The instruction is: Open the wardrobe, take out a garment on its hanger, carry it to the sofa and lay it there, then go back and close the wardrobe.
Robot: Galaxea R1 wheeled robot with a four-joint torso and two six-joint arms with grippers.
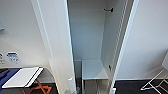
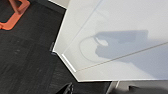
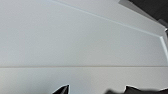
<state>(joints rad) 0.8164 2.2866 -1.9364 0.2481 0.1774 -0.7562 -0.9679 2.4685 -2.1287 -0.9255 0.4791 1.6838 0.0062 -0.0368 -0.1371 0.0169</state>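
Head view: the wardrobe (image 1: 87, 37) stands open, both doors swung out, the left door (image 1: 58, 50) showing its broad white face at a slant and the right door (image 1: 122, 50) likewise. Inside are bare white walls, a black hook (image 1: 109, 10) high on the right wall, another hook (image 1: 110, 67) lower down, and a low shelf (image 1: 92, 68). No shirt or hanger hangs in the part that shows. That suggests the garment has already been taken out, and the closing of the doors is what is left; whether it now lies on the sofa cannot be told from here. A white folding table (image 1: 21, 77) with orange legs stands left of the cabinet, and a white rack (image 1: 156, 81) to the right.

Left wrist view: a white door panel (image 2: 120, 32) lies close ahead of the left claw, with a shadow cast on it. Dark carpet (image 2: 25, 55) and an orange leg (image 2: 15, 15) lie off to the side. I cannot tell whether this claw is spread or pressed together.

Right wrist view: a white panel (image 3: 82, 37) of the wardrobe lies just ahead of the right claw. Its state cannot be told either.
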